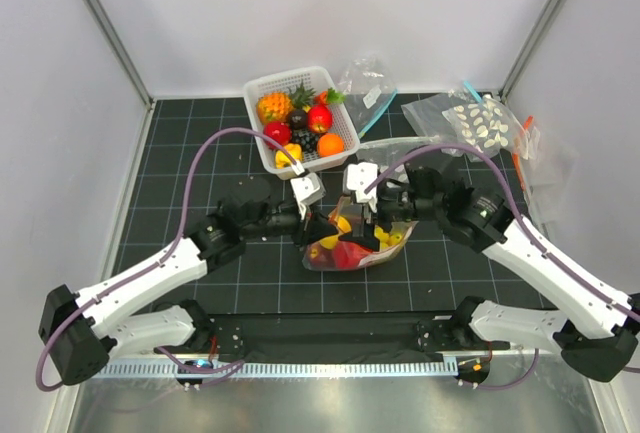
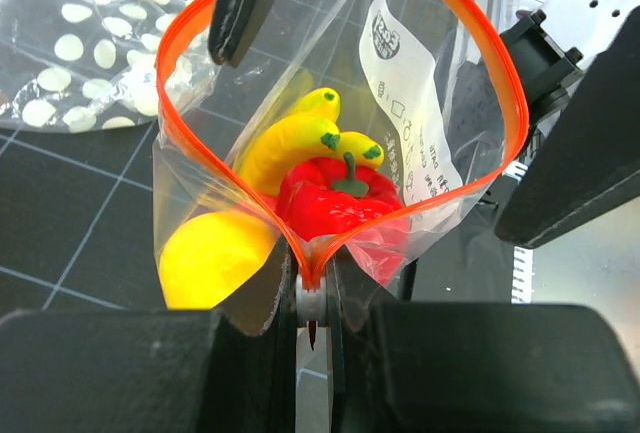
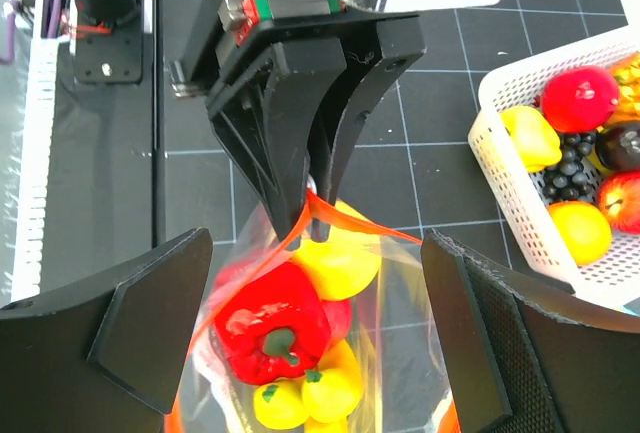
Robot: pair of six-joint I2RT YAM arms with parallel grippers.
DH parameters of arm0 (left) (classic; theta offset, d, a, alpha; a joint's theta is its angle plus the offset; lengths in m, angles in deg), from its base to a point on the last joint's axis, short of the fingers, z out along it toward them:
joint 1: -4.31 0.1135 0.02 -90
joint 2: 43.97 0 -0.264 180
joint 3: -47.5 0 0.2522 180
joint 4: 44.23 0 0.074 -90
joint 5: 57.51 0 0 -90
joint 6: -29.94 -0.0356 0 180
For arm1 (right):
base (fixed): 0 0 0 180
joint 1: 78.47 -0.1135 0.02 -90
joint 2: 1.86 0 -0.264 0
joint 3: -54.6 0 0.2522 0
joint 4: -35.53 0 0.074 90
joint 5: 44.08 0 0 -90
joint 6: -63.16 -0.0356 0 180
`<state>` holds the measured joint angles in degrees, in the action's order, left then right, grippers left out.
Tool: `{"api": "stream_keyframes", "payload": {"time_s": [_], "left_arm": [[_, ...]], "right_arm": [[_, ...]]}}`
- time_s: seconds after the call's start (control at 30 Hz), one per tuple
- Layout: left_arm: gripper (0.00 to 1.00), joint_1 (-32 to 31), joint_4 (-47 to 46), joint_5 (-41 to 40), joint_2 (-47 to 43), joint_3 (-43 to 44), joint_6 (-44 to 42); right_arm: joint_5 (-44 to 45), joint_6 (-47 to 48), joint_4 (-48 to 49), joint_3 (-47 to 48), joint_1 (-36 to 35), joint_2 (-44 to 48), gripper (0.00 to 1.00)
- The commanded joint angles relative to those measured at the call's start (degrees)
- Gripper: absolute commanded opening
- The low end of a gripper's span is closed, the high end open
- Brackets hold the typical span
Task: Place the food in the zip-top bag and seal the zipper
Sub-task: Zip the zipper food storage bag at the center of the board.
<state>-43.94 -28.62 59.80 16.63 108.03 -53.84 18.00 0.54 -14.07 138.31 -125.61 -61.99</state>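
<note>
The clear zip-top bag (image 1: 350,250) lies mid-table with its mouth open. Inside it are a red pepper (image 2: 335,203), a yellow banana bunch (image 2: 300,138), a round yellow fruit (image 2: 210,258) and a red fruit. My left gripper (image 2: 315,293) is shut on one end of the orange-red zipper (image 2: 505,83); it also shows in the top view (image 1: 322,225). My right gripper (image 3: 318,253) is open and straddles the bag mouth, one finger (image 3: 130,333) on each side. It shows in the top view (image 1: 368,215) too.
A white basket (image 1: 262,143) with several more toy fruits stands behind the bag; it also shows in the right wrist view (image 3: 520,213). A clear bag with white discs (image 1: 480,123) lies at the back right. A blue-zip bag (image 1: 370,88) lies beside the basket.
</note>
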Motion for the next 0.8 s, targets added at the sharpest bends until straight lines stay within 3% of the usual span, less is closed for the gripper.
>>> {"api": "stream_keyframes", "payload": {"time_s": [0.0,0.5,0.67,0.77], "left_arm": [[0.00,0.35,0.61,-0.41,-2.50,-0.71,1.08],[0.01,0.26,1.84,-2.44,-6.46,-3.96,1.25],[0.03,0.26,1.49,-2.35,-7.95,-5.36,1.60],[0.05,0.26,1.06,-3.66,-9.96,-6.51,1.95]], "right_arm": [[-2.92,4.61,0.76,0.98,-0.76,-0.50,0.93],[-4.34,9.27,2.52,2.65,-4.10,-8.85,0.92],[-2.23,9.72,4.62,1.24,-4.37,-9.91,0.84],[-1.08,9.28,4.64,0.89,-4.46,-10.08,0.72]]}}
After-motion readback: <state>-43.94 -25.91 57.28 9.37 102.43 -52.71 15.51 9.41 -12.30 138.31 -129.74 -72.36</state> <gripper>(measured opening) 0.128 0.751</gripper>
